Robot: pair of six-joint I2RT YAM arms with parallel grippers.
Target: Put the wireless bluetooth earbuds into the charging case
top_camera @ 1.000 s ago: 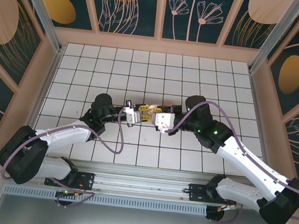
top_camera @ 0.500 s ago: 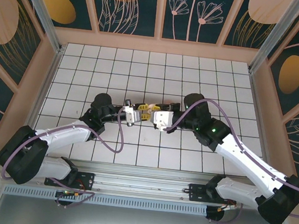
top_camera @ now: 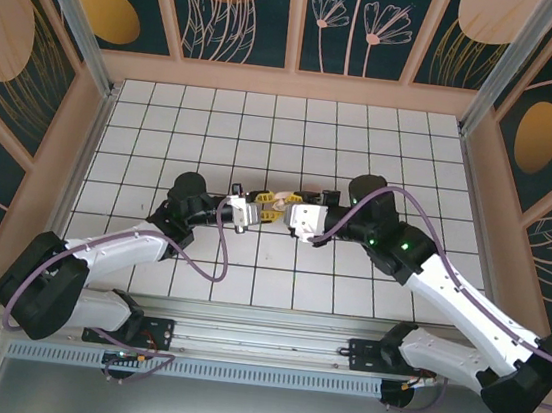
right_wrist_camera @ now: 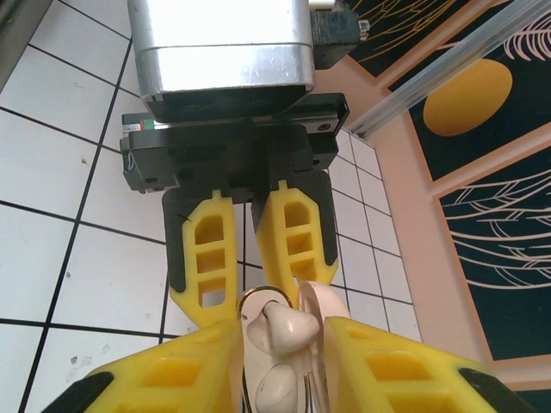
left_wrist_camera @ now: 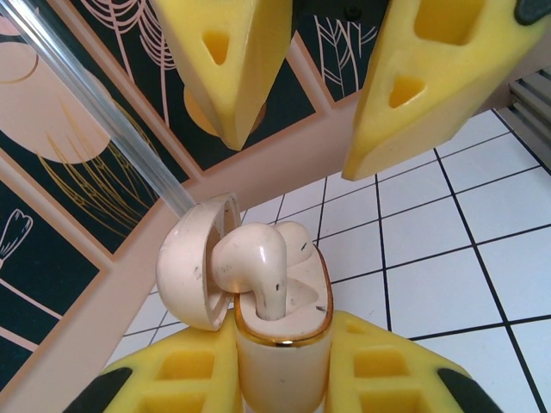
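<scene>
Over the middle of the white gridded tabletop [top_camera: 364, 147], the small pale pink-cream plastic clamshell charging case [left_wrist_camera: 280, 353] is held upright. Its gold-edged rim faces up and its round lid [left_wrist_camera: 189, 267] is hinged open to one side. One pale pink-white earbud [left_wrist_camera: 258, 267] stands in it stem down, its bulb leaning toward the lid and riding well above the rim. The second earbud [left_wrist_camera: 297, 239] sits lower in the well just behind it.

The left fingers [left_wrist_camera: 172, 383], yellow ribbed wedges, are clamped on the body of the case from both sides. The right fingers [left_wrist_camera: 430, 86] hang just above the raised earbud, parted with a gap between them, gripping nothing and not touching it. From the right wrist they flank the two earbuds, one to each side.

Seen from above, the left arm [top_camera: 120, 243] and the right arm [top_camera: 447, 288] reach in from the near edge and bend toward each other. Their wrists lie nearly level and their tips meet nose to nose. A purple cable [top_camera: 218, 265] loops along the left arm. Pale wooden framing with dark teal panels [top_camera: 249, 12] painted with peach leaves and discs walls the tabletop in.
</scene>
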